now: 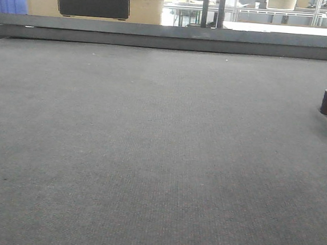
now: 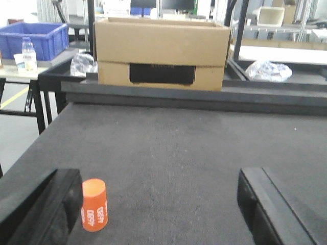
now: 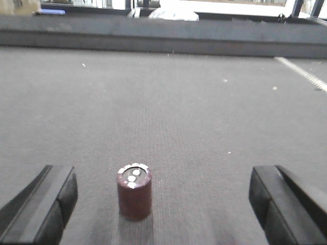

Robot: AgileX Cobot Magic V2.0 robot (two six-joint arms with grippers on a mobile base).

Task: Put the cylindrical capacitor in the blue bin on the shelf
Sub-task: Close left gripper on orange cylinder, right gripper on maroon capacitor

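Cylindrical capacitor (image 3: 134, 191) stands ahead of the right gripper's (image 3: 161, 196) spread jaws.

The left gripper (image 2: 158, 179) is spread wide. Its two black fingers (image 2: 48, 204) show only at the lower corners of the left wrist view, pointing forward and held low. The right gripper (image 3: 162, 176) is posed the same way, its black fingers (image 3: 286, 204) far apart, pointing forward and low.

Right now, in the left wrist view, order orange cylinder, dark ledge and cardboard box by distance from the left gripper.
1. Orange cylinder, low left, beside a jaw.
2. Dark ledge, across the middle.
3. Cardboard box, behind the ledge.
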